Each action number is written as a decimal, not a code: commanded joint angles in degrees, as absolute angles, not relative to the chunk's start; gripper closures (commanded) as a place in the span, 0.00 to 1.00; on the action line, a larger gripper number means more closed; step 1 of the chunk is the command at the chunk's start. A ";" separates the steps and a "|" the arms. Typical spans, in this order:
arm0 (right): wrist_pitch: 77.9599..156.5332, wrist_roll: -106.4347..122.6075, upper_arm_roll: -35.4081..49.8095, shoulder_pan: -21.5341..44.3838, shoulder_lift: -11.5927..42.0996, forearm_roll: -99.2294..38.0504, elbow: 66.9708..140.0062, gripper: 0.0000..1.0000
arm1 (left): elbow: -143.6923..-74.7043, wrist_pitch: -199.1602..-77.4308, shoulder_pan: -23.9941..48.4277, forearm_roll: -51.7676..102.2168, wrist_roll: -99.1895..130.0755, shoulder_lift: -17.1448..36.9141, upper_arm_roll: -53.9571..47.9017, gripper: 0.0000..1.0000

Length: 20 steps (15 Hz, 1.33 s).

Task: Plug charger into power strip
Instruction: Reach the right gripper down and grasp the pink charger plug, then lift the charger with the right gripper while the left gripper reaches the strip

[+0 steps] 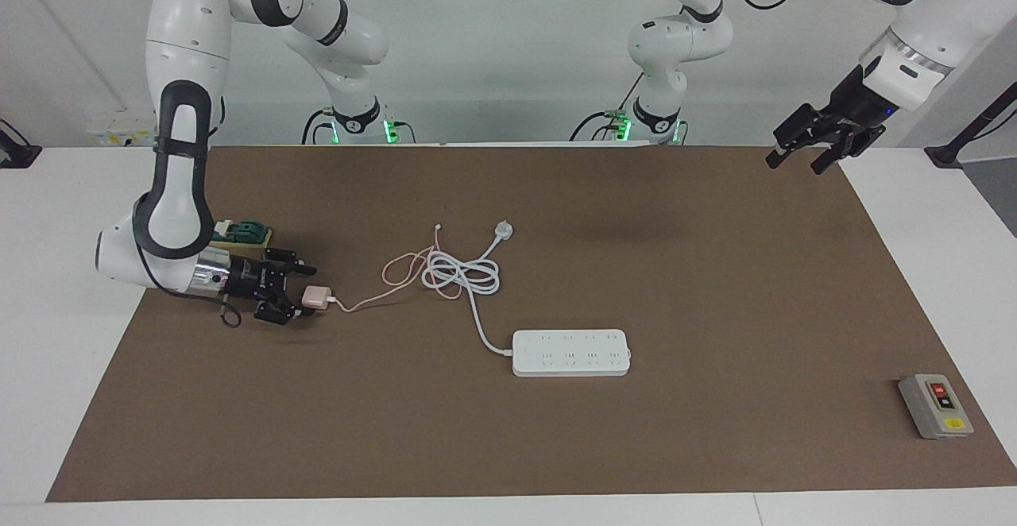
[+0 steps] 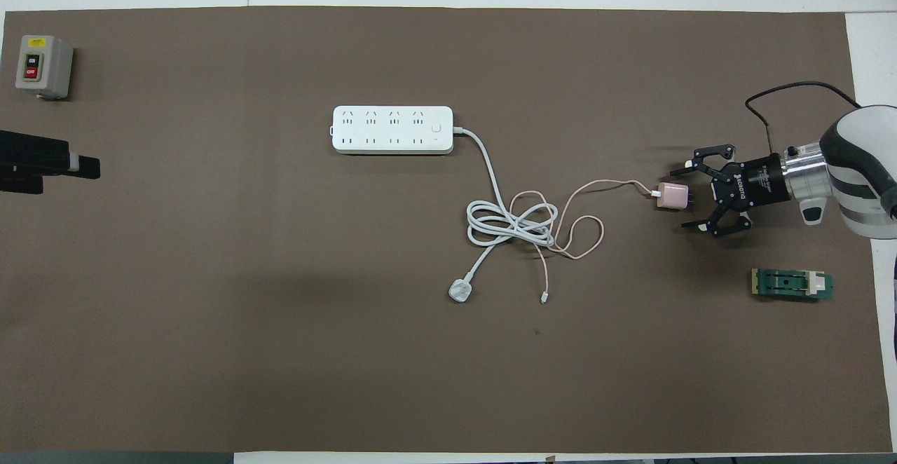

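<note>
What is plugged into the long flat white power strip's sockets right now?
Nothing: the long flat white power strip shows every socket bare in both views. The small pale pink cube charger lies on the mat, right at the open right gripper's fingertips.

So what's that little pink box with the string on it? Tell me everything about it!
That's the charger, a small pale pink cube that looks like smooth plastic. Short metal prongs stick out of one side, toward the right gripper. A thin pink cable leaves the other side and loops across the brown mat into the coiled white cord. It lies on the mat at the right arm's end of the table. The gripper's open fingers sit on either side of the prongs, not squeezing it.
</note>
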<state>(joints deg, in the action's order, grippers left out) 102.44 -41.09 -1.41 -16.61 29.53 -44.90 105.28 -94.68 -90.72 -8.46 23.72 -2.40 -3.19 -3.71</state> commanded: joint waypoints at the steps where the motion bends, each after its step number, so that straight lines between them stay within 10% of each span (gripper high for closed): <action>1: 103.97 -38.68 -0.88 -17.40 29.62 -46.58 106.96 0.00 | -98.08 -93.68 -8.00 33.45 -2.99 -4.57 -4.04 0.00; 3: 104.24 -37.36 -0.88 -17.67 29.71 -46.84 107.49 0.14 | -99.14 -95.70 -7.91 41.62 -2.73 -3.87 -4.04 0.00; 6: 104.41 -36.74 -0.88 -17.58 29.71 -46.93 107.32 0.68 | -104.39 -100.09 -7.74 55.14 -2.99 -2.91 -4.30 0.00; 7: 104.24 -36.39 -0.88 -17.49 29.71 -46.85 107.23 1.00 | -105.89 -100.72 -7.56 60.85 -3.34 -2.12 -4.31 0.00; 20: 96.60 -49.99 -0.70 -12.14 27.33 -45.61 95.99 1.00 | -106.35 -94.76 -0.88 91.14 -39.11 20.38 -4.48 0.00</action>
<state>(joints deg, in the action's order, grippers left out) 99.25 -46.01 -0.85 -12.82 27.77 -45.98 99.10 -106.85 -98.42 -0.70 89.28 -37.14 18.47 -4.76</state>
